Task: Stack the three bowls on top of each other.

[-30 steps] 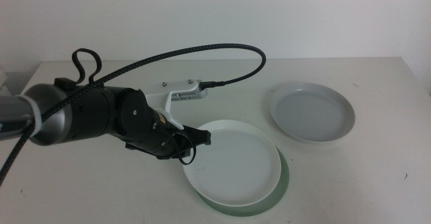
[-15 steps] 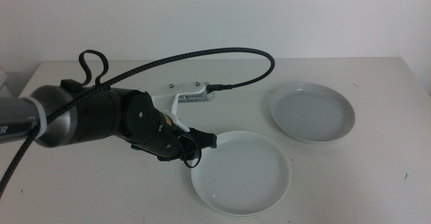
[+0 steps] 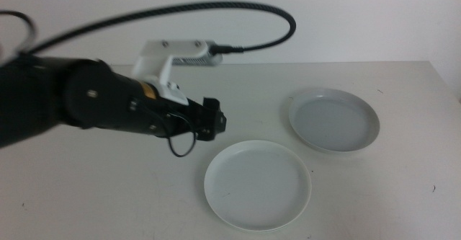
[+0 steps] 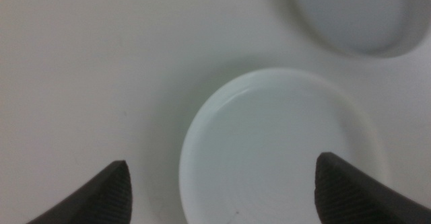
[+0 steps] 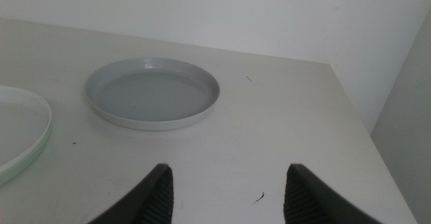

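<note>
White bowl (image 3: 258, 185) sits at about five o'clock on the table (image 3: 86, 189) in my middle view, nested on the mint green bowl (image 5: 30, 158), of which I only catch a thin green edge under the white rim in the right wrist view. The pale grey-blue bowl (image 3: 333, 120) lies apart from that pair at roughly three o'clock, flat on the tabletop. My left gripper (image 3: 214, 117) is raised over the table's middle, just off the white bowl's eleven o'clock edge and not touching it; its jaws are released and spread wide with nothing between them. My right gripper (image 5: 229, 187) waits low near the table's right end, jaws also parted and empty, facing the grey-blue bowl.
</note>
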You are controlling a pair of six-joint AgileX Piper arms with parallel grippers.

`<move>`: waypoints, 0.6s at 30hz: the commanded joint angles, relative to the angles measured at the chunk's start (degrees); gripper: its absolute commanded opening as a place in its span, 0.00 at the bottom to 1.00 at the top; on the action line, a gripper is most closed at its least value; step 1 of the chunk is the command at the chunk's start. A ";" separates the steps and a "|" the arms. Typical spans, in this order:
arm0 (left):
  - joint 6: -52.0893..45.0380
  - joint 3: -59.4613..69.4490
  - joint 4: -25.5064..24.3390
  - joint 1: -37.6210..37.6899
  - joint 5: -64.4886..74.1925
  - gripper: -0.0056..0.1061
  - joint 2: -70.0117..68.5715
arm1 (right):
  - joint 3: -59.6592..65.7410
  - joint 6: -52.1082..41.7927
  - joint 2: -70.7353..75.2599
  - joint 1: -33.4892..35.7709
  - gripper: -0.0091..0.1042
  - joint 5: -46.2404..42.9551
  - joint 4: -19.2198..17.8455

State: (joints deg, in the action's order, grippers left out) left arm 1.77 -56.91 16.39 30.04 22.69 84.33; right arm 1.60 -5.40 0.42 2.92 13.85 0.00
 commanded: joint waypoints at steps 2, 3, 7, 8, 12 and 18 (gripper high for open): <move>-4.53 -1.65 -0.63 0.23 2.69 0.88 -10.27 | -0.34 -0.32 -0.75 -0.36 0.46 -4.09 -0.51; -5.89 -1.65 -0.95 0.23 4.29 0.88 -12.86 | -0.34 -0.32 -0.75 -0.36 0.46 -4.09 -0.51; -10.25 -1.65 -1.66 0.23 9.94 0.88 -21.81 | -0.34 -0.32 -0.75 -0.36 0.46 -4.09 -0.51; -11.00 -1.65 -1.66 0.23 11.67 0.88 -23.91 | -0.34 -0.32 -0.75 -0.36 0.46 -4.09 -0.51; -14.02 -1.65 -0.71 0.29 19.19 0.88 -30.81 | -0.34 -0.32 -0.75 -0.36 0.46 -4.09 -0.51; -19.88 -1.65 3.38 0.29 26.17 0.88 -37.62 | -0.34 -0.32 -0.75 -0.36 0.46 -4.09 -0.51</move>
State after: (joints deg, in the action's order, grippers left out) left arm -17.17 -56.91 17.61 30.04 50.56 48.32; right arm 1.60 -5.40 0.42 2.92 13.85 0.00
